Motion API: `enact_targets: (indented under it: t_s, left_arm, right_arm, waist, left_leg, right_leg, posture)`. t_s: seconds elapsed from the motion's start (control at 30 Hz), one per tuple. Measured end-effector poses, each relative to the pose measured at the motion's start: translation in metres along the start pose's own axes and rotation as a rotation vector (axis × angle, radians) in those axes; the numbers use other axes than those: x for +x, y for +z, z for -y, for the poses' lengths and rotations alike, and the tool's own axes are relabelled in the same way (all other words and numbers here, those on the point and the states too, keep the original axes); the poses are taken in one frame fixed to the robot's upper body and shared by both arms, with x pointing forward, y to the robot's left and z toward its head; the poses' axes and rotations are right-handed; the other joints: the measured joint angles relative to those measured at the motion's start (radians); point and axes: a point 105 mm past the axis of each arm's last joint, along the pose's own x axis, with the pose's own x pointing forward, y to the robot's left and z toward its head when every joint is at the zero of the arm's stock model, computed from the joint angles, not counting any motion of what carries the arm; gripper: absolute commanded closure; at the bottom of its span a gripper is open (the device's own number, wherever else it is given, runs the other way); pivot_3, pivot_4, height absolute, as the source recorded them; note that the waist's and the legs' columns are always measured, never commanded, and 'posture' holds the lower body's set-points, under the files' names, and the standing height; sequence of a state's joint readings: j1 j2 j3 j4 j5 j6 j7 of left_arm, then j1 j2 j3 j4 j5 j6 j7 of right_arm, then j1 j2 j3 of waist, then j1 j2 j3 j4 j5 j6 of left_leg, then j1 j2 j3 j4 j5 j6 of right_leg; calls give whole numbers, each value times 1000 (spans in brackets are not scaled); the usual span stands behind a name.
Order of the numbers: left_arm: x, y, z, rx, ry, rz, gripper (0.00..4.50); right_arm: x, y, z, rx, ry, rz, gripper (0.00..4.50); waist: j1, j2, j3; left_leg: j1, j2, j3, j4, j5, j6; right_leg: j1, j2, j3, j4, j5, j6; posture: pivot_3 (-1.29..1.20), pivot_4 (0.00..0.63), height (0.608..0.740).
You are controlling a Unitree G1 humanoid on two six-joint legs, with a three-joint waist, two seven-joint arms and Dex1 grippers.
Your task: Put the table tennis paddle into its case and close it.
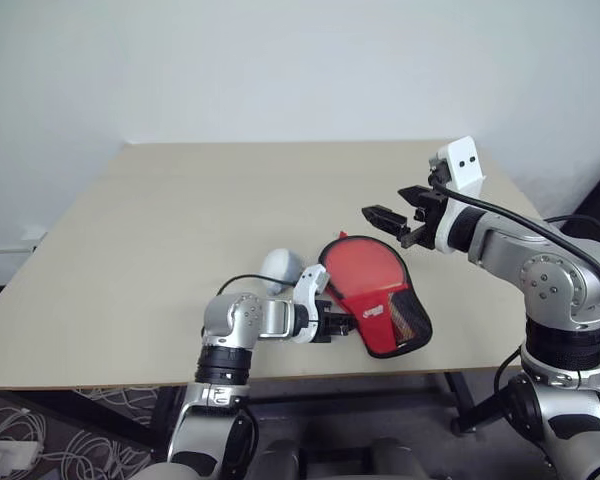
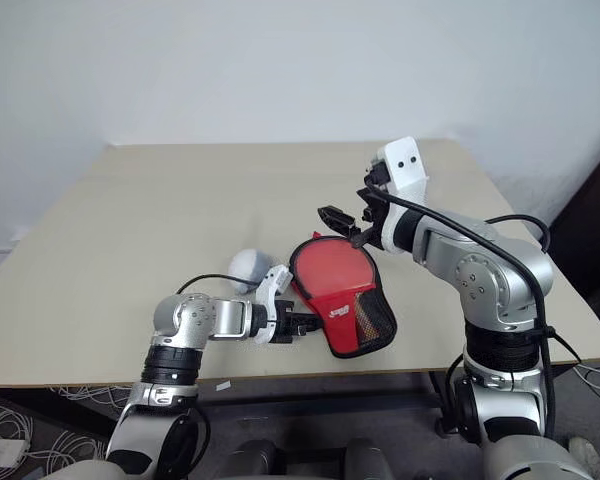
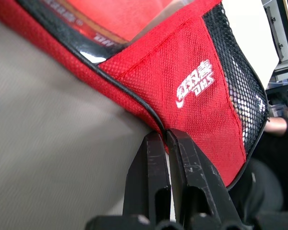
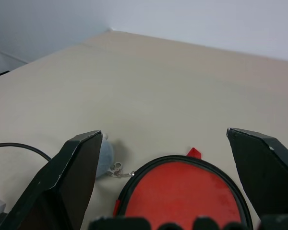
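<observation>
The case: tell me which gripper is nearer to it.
Left. The left gripper is shut on the edge of the case at its narrow end; the right gripper hangs open in the air above its round end.

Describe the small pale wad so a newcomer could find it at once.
Start at the beige table and go to its near edge, where the red case lies. The wad sits just beside the case's rounded end, toward the robot's left: small, round, grey-white, the only pale thing there.
</observation>
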State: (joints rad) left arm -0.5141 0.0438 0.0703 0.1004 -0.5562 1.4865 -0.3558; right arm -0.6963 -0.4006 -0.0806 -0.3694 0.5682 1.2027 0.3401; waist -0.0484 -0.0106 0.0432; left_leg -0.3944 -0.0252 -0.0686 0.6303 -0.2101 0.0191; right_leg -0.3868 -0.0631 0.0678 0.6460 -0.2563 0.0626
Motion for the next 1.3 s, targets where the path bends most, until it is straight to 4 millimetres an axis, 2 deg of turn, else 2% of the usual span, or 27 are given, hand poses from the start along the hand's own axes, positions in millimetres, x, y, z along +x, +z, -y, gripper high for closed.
enact_targets:
  t_s: [0.23,0.37,0.53,0.7,0.9,1.0,1.23,1.27,1.3]
  left_arm:
    - [-14,-19,7,0,-27,-19,4425]
    - [-30,-44,10,63,-60,-83,4425]
    - [-49,-63,8,113,-52,-169,4425]
    - [-59,-73,7,119,-50,-209,4425]
    - [-61,-78,8,125,-39,-222,4425]
    - [-60,-78,8,127,-33,-223,3786]
    - [-64,-73,8,143,-32,-211,1353]
    - [-67,-72,11,153,-46,-204,1084]
    - [-72,-70,14,167,-60,-194,1084]
  right_arm:
    - [3,-1,-4,4,13,-2,0]
    - [5,-3,-8,10,30,-11,0]
    - [6,-6,-16,4,67,-24,0]
    - [8,-8,-21,0,89,-34,0]
    - [11,-9,-26,1,105,-39,0]
    - [13,-11,-27,5,111,-43,0]
    - [18,-13,-25,10,121,-41,0]
    - [19,-13,-25,10,122,-42,0]
    - [19,-13,-25,8,124,-41,0]
  waist:
    - [1,0,0]
    - [1,1,1]
    - [1,1,1]
    - [1,1,1]
    - [1,1,1]
    - [1,1,1]
    - [1,1,1]
    - [1,1,1]
    - [1,1,2]
  left_leg:
    - [-2,-1,0,-1,0,0]
    - [-1,-1,-2,-1,0,-1]
    - [-1,-1,-1,0,0,-1]
    - [-1,-1,0,-1,0,-1]
    - [-1,-1,1,-1,0,-1]
    - [-1,-2,2,-1,0,-1]
    - [-2,-2,2,-1,0,-1]
    - [-2,-1,1,-1,0,-1]
    - [-2,-1,2,-1,0,-1]
  right_leg:
    - [-2,-2,3,0,2,-3]
    - [-3,-2,3,0,2,-4]
    - [-3,-2,2,0,1,-2]
    - [-3,-2,2,0,2,-3]
    - [-3,-2,2,-1,1,-3]
    - [-3,-2,2,-1,1,-3]
    - [-3,-2,1,-1,1,-3]
    - [-3,-2,1,-1,1,-3]
    - [-3,-2,1,-1,0,-4]
  posture:
    - [0,0,734]
    - [0,0,734]
    - [0,0,734]
    - [0,0,734]
    - [0,0,734]
    - [0,0,734]
    - [0,0,734]
    - [0,0,734]
    - [0,0,734]
